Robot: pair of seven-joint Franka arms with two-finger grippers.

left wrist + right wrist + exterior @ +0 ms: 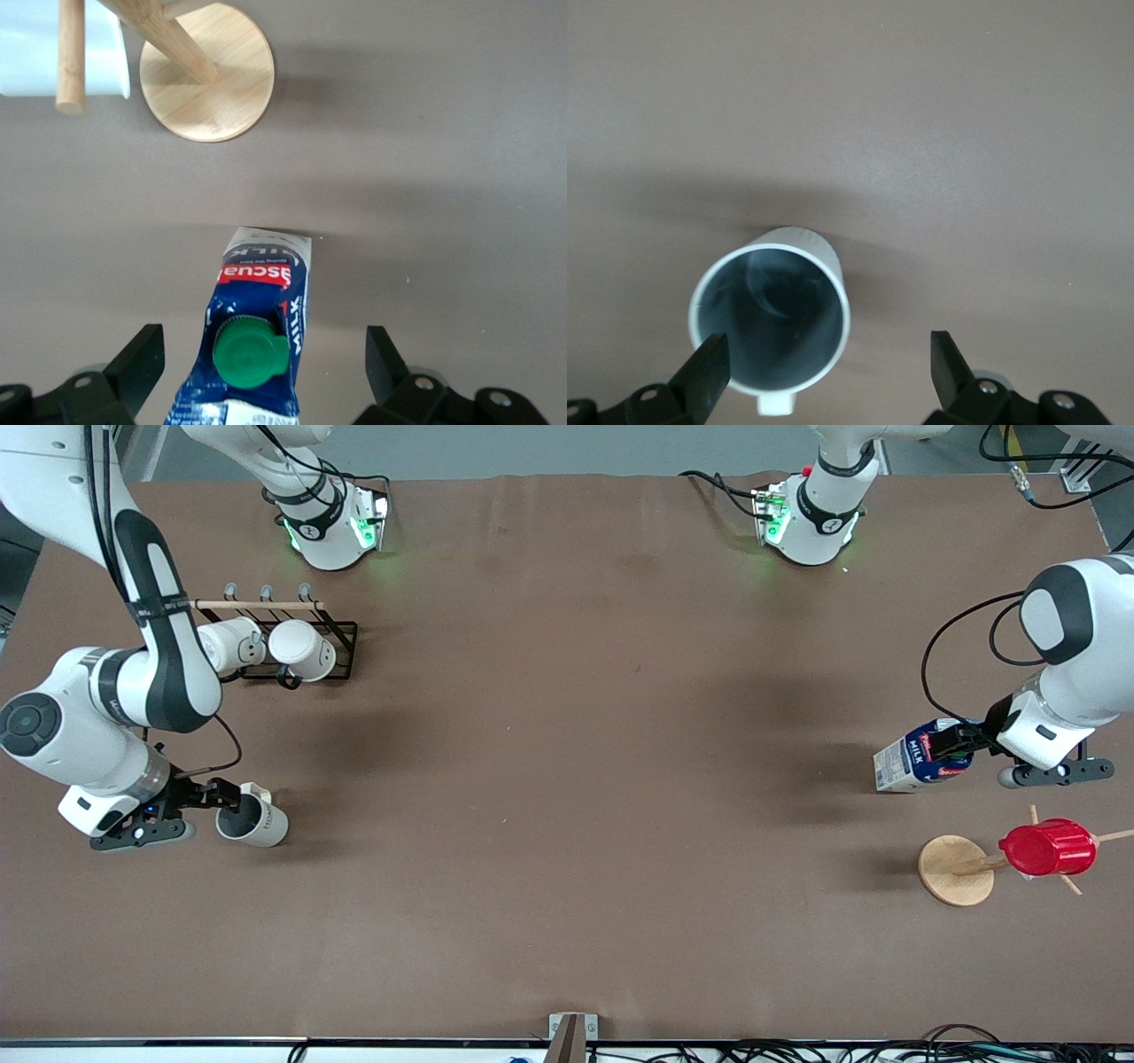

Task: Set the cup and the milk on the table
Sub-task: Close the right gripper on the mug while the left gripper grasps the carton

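The cup (254, 822) stands upright on the brown table (567, 779) near the right arm's end; the right wrist view shows its dark grey inside (771, 319). My right gripper (221, 794) (828, 359) is open just above it, with one finger over the rim and the other out over bare table. The milk (912, 760) stands on the table near the left arm's end, its green cap (251, 352) up. My left gripper (955, 746) (261, 359) is open over the carton's top, with a finger on each side and a gap to each.
A black wire rack (341, 651) with two whiter mugs (266, 646) stands farther from the front camera than the cup. A wooden mug tree with a round base (955, 871) (208, 71) holds a red ribbed cup (1047, 848), nearer the front camera than the milk.
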